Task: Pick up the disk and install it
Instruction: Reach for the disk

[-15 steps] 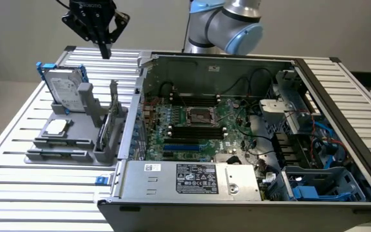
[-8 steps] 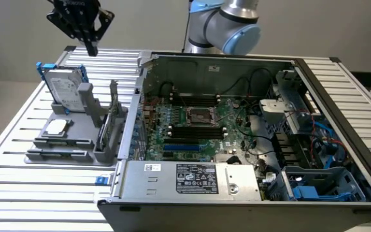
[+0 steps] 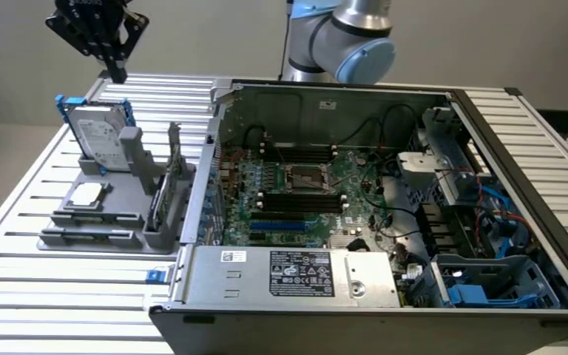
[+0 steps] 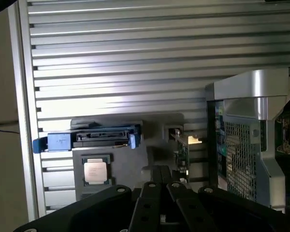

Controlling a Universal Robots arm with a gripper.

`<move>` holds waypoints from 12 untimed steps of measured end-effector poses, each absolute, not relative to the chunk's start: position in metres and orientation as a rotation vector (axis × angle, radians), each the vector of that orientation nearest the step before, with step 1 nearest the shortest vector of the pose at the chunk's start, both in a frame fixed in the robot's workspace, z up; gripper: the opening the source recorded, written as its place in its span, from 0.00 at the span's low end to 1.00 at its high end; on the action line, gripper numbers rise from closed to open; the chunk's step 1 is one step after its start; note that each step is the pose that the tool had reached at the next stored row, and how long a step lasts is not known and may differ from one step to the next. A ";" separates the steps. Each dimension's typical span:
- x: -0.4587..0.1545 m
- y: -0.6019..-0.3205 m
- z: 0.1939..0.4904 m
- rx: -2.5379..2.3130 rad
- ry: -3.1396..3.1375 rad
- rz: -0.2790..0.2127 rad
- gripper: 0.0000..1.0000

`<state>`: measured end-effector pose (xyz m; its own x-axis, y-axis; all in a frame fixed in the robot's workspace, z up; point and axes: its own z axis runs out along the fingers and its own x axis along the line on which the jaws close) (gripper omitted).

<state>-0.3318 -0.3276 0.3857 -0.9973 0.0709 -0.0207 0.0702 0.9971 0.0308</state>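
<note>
The disk (image 3: 101, 137), silver-grey with a white label and a blue carrier, stands on edge in the grey holder (image 3: 101, 222) on the slatted table at the exterior view's left. From the wrist view I look down on the disk's (image 4: 94, 137) top edge, blue tabs at both ends. My gripper (image 3: 116, 72) hangs above and just behind the disk, apart from it, shut with nothing held. Its black fingers (image 4: 152, 186) meet at the gripper's tip (image 4: 160, 170).
A small square silver chip (image 3: 86, 194) (image 4: 95, 170) lies in the holder in front of the disk. Beside it a card (image 3: 174, 188) stands upright. The open computer case (image 3: 383, 214) fills the exterior view's right, with a blue bay (image 3: 487, 285) at its near corner.
</note>
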 end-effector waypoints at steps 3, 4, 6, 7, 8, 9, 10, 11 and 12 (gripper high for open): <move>-0.345 -0.324 0.385 0.110 3.117 0.037 0.11; -0.350 -0.323 0.385 0.110 3.117 0.034 0.11; -0.359 -0.320 0.384 0.110 3.117 0.025 0.11; -0.364 -0.319 0.384 0.110 3.117 0.021 0.11; -0.368 -0.317 0.384 0.110 3.117 0.017 0.11; -0.373 -0.316 0.383 0.110 3.118 0.013 0.11; -0.377 -0.315 0.383 0.110 3.118 0.010 0.11; -0.382 -0.314 0.383 0.110 3.119 0.008 0.11; -0.386 -0.313 0.383 0.110 3.120 0.007 0.11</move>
